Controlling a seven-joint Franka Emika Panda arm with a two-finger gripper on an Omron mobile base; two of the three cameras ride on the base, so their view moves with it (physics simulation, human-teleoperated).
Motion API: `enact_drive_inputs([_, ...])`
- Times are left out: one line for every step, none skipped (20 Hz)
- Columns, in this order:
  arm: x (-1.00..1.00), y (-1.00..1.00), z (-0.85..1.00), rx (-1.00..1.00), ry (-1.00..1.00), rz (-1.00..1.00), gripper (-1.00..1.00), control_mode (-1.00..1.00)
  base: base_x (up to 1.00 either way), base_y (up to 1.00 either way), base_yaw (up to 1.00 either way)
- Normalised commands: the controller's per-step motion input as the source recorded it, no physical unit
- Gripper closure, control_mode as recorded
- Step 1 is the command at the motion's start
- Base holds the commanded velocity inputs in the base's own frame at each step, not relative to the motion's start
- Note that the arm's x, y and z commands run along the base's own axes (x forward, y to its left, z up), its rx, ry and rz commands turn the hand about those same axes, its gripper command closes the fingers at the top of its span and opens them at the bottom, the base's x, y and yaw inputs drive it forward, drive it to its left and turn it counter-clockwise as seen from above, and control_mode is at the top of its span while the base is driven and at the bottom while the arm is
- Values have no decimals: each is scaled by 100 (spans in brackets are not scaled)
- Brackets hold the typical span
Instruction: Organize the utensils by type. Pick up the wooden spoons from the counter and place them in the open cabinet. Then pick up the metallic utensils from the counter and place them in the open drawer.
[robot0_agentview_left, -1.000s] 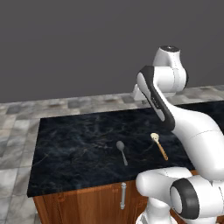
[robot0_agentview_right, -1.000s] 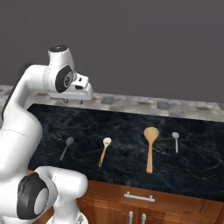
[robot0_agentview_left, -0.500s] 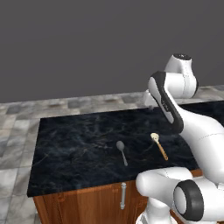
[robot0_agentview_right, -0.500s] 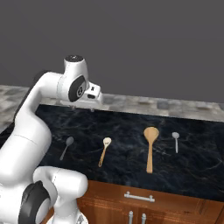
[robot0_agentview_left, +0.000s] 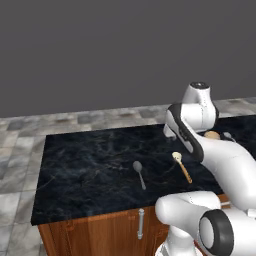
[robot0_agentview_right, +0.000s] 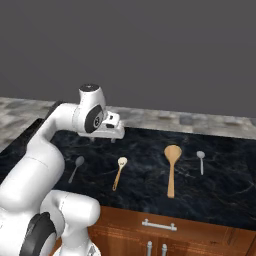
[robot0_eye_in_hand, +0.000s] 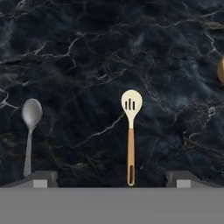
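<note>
1. The black marble counter (robot0_agentview_right: 150, 150) is lying wide and flat. Its front edge is sitting over brown wooden cabinet fronts (robot0_agentview_right: 165, 235) with metal handles. Bare stone is lying all round the utensils, with plenty of room on the left half in the left base view.
2. The two-finger gripper (robot0_eye_in_hand: 112, 179) is hanging above the counter, pointing down at it. Its grey finger tips (robot0_eye_in_hand: 41, 178) are standing far apart at the bottom of the hand view, jaws spread wide, holding nothing and touching nothing.
3. The small slotted wooden spoon with pale head and orange-brown handle (robot0_eye_in_hand: 130, 133) is lying flat on the counter, between the finger tips in the hand view but below them, not in contact. Its long axis is running front to back, head toward the far edge, handle toward the cabinet fronts, slightly slanted in the right base view (robot0_agentview_right: 119, 172).
4. The grey metal spoon (robot0_eye_in_hand: 29, 131) is lying just to its left, roughly parallel, bowl also away from the front edge.
5. The large plain wooden spoon (robot0_agentview_right: 172, 167) is lying to the right, well apart, bowl far, handle near.
6. The small grey metal spoon (robot0_agentview_right: 201, 161) is lying further right, same heading.
</note>
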Motion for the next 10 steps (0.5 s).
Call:
enact_drive_inputs([20, -5, -73, -2, 4, -3, -100, -100, 0, 0, 0])
enact_drive_inputs([15, -14, -72, 0, 4, -2, -100, -100, 0, 0, 0])
enact_drive_inputs([13, -17, -74, 0, 4, -2, -100, -100, 0, 0, 0])
enact_drive_inputs([9, -18, -75, 0, 0, -2, -100, -100, 0, 0, 0])
enact_drive_inputs([5, -20, -75, 0, 0, -2, -100, -100, 0, 0, 0])
enact_drive_inputs([5, -24, -76, 0, 1, -1, -100, -100, 0, 0, 0])
enact_drive_inputs([8, -26, -76, 0, 0, 0, -100, -100, 0, 0, 0])
enact_drive_inputs([10, -24, -77, 0, 0, 0, -100, -100, 0, 0, 0])
enact_drive_inputs([13, -24, -75, 0, 0, 0, -100, -100, 0, 0, 0])
enact_drive_inputs([17, -24, -74, 0, 0, 0, -100, -100, 0, 0, 0])
